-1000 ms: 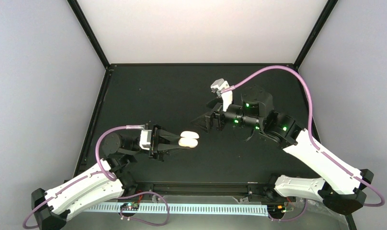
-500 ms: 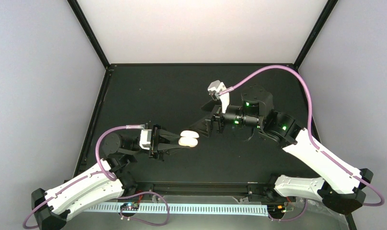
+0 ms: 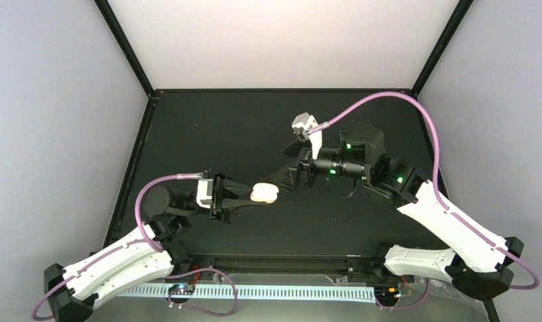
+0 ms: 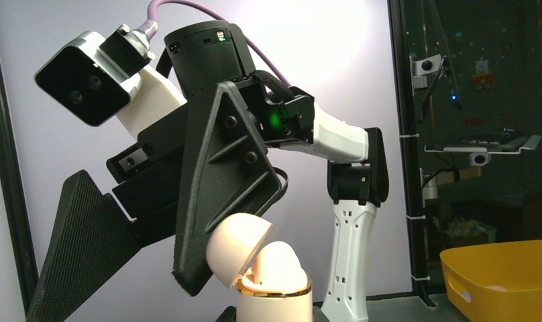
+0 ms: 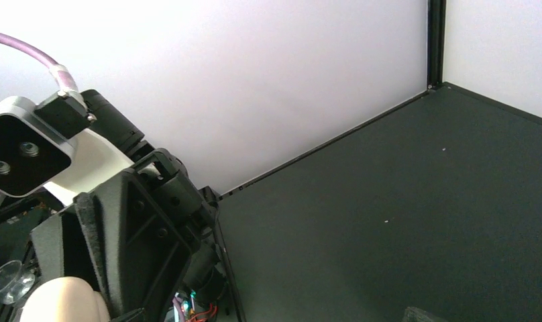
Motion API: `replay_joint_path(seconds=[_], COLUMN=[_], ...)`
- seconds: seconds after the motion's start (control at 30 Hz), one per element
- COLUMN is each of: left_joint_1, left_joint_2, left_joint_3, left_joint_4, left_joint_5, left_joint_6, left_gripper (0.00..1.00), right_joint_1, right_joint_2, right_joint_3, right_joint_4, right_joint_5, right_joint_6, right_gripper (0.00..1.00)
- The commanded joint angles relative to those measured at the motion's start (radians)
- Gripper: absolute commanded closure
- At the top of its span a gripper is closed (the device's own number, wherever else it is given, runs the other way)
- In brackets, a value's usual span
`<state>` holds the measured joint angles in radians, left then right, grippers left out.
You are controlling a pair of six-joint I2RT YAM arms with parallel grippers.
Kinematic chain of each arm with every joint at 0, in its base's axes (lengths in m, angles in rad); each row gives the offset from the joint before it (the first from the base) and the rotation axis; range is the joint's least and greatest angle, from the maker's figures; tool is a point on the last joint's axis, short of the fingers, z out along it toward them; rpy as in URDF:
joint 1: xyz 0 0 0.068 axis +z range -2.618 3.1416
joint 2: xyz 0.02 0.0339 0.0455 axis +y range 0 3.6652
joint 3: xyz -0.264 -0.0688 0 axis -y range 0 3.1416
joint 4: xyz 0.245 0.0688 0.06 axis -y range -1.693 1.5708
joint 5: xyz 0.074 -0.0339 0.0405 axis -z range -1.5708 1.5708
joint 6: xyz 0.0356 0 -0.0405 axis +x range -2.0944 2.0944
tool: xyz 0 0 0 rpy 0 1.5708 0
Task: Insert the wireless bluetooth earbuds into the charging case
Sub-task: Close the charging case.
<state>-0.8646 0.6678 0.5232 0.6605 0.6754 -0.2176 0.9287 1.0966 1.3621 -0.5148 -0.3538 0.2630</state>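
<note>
The left pincer [image 3: 253,194], closed tight, is gripping the charging case [image 3: 265,193] above the black surface [image 3: 208,127], a little below the middle of the overhead frame. The right pincer [image 3: 282,166], its jaws spread wide and holding nothing, is reaching in from the right with its lower finger just beside the case. In the left wrist view the case [image 4: 274,285] is sitting at bottom centre with its domed lid [image 4: 236,240] hinged up and tilting toward the left, against the edge of the right pincer's ribbed black finger; whether they are touching cannot be told. The step in hand is probably pushing the lid shut. It calls for a firm, level hold on the left and a gentle push from the right finger along the hinge's arc, because a sideways shove would likely twist the case out of the grip. The case is smooth, glossy, cream-coloured plastic, rounded all over, with a gold-coloured band at the rim, so it is likely to slip. The fingers are matte black triangular plates with a finely textured pad face. No wireless bluetooth earbuds can be picked out; a pale dome is showing inside the rim, but what it is cannot be told. A yellow bin [image 4: 503,272] is standing at lower right.
</note>
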Motion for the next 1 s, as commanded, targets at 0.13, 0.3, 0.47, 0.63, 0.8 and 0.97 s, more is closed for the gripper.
replay_joint_path(seconds=[0.13,0.3,0.47,0.63,0.8,0.97], left_joint_1=[-0.004,-0.004,-0.005,-0.004,-0.004,0.015], left_joint_2=[0.008,0.009,0.005,-0.02,-0.053,-0.008], left_joint_3=[0.031,0.031,0.031,0.025,-0.016,0.008], left_joint_4=[0.005,0.005,-0.009,-0.075,-0.101,-0.203], left_joint_5=[-0.018,-0.021,-0.038,-0.137,-0.314,-0.56], left_joint_6=[0.006,0.008,0.01,0.007,-0.024,-0.095], left_gripper=[0.99,0.99,0.98,0.98,0.98,0.98], right_joint_1=[-0.006,-0.007,-0.007,-0.007,-0.007,-0.007], right_joint_2=[-0.027,-0.03,-0.095,-0.241,-0.222,-0.303], right_joint_3=[-0.004,-0.006,-0.039,-0.154,-0.172,-0.296], right_joint_4=[0.027,0.025,0.057,0.206,0.192,0.23], right_joint_5=[-0.034,-0.026,0.148,0.273,0.084,0.254], right_joint_6=[-0.011,-0.014,0.005,0.022,0.01,0.009], right_gripper=[0.01,0.01,0.01,0.0,0.02,0.01])
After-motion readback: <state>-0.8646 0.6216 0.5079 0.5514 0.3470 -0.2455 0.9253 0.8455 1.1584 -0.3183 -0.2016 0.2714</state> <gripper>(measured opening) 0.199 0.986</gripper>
